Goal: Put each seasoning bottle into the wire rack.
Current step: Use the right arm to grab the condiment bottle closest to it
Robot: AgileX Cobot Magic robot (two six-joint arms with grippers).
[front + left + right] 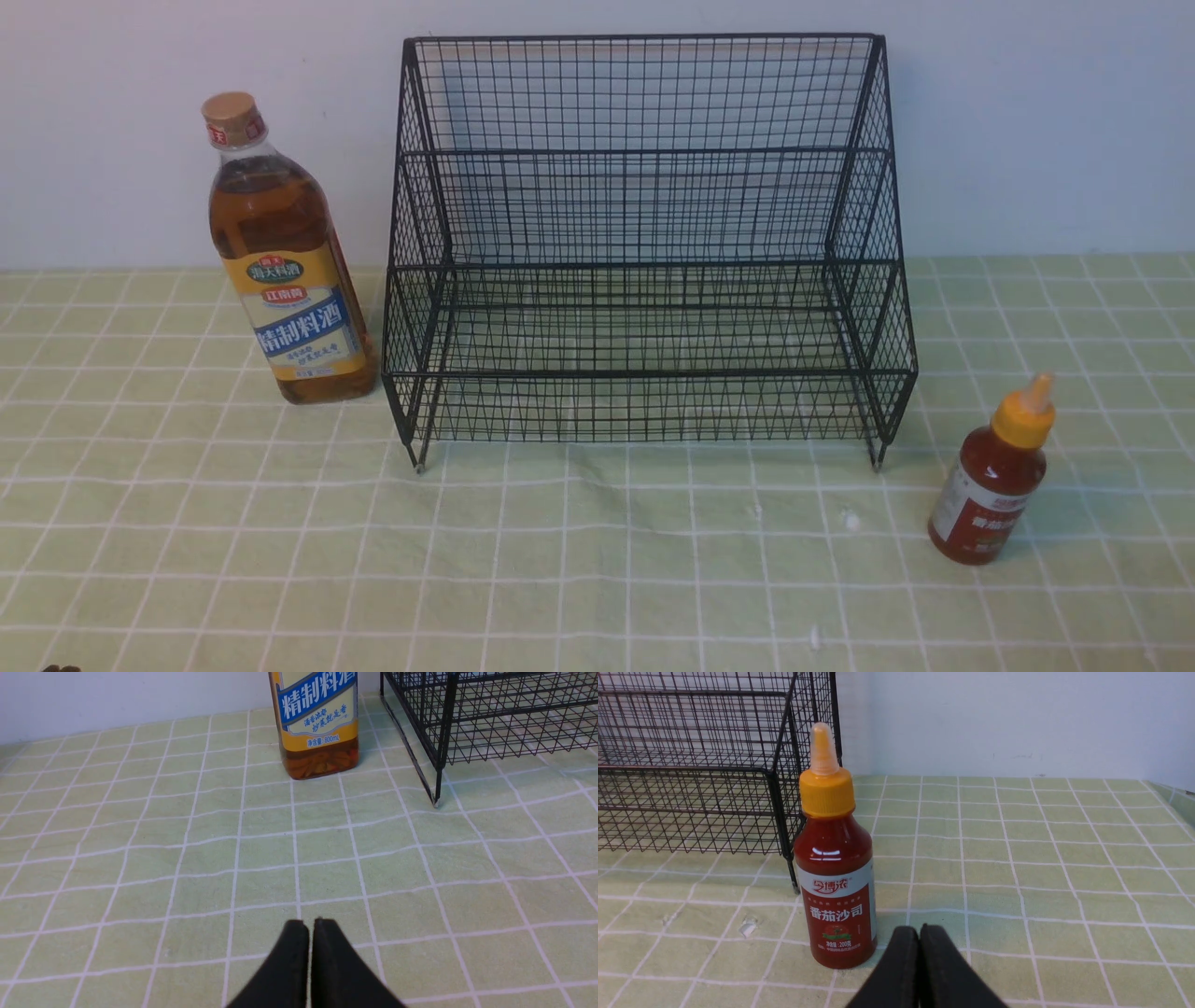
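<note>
The black wire rack point(644, 243) stands empty at the back middle of the table, also seen in the left wrist view point(490, 714) and the right wrist view point(691, 765). A tall amber bottle point(285, 271) with tan cap and yellow-blue label stands upright just left of it; its lower part point(317, 723) shows well ahead of my left gripper point(311, 924), which is shut and empty. A small red sauce bottle point(994, 481) with yellow nozzle cap stands upright off the rack's front right foot. My right gripper point(919, 931) is shut, empty, well short of that bottle point(836, 872). Neither arm shows in the front view.
A green checked cloth point(597, 560) covers the table, slightly wrinkled in front of the rack. A pale wall point(1027, 121) rises right behind the rack and the tall bottle. The table's right edge point(1181, 802) shows in the right wrist view.
</note>
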